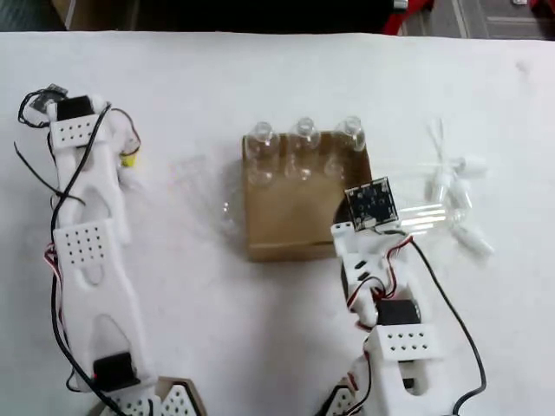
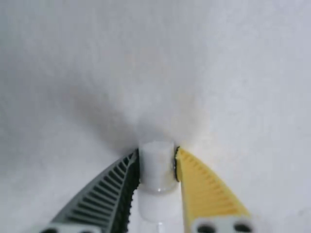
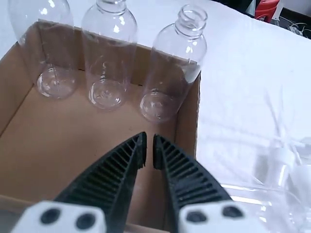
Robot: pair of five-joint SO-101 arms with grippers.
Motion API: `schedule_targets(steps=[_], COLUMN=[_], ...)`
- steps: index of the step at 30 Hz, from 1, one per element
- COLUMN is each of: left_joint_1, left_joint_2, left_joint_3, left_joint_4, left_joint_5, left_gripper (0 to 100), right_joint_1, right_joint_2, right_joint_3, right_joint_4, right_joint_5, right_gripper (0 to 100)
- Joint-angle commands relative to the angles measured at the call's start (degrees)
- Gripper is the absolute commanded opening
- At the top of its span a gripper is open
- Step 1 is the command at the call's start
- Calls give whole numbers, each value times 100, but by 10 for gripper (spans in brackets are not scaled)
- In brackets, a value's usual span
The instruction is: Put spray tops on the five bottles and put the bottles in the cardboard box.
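A cardboard box [image 1: 295, 238] sits mid-table. Three clear bottles [image 1: 303, 143] without tops stand along its far wall, and the nearest of them in the right wrist view is the open-necked bottle [image 3: 172, 73]. My right gripper [image 3: 149, 148] hangs shut and empty over the box floor near its right wall [image 3: 187, 121]. Several white spray tops [image 1: 451, 195] with long tubes lie on the cloth right of the box. At the far left my left gripper [image 2: 156, 153] is shut on a white spray top [image 2: 155, 167], close above the cloth; its yellow finger [image 1: 130, 159] shows beside the arm.
A white cloth [image 1: 199, 78] covers the table. Faint clear shapes [image 1: 204, 186], perhaps bottles lying down, rest just left of the box. The left arm [image 1: 91, 251] stretches along the left side, and the right arm's base [image 1: 399, 347] stands at the near edge.
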Motion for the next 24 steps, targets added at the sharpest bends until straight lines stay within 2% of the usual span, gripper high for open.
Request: schedule_targets(steps=[1,5,12,19,24], left_joint_1=[48,66,356,558,971], left_joint_2=[-84,-84,-101,-1534,-2738], left_joint_3=[-193,-484,-2549,-2567,-2532], left_joint_4=[114,448,835,853,853], left_joint_5=[79,-53,-1688,-1486,-1503], left_gripper=[94,15,20,20,21], right_joint_1=[-13,-13,-13,-13,-13], right_joint_2=[4,13,13,13,4], right_joint_3=[-26,-26,-26,-26,-26], right_joint_4=[-145,-145,-145,-145,-145], right_joint_5=[79,79,79,79,79], right_gripper=[18,18,18,18,18])
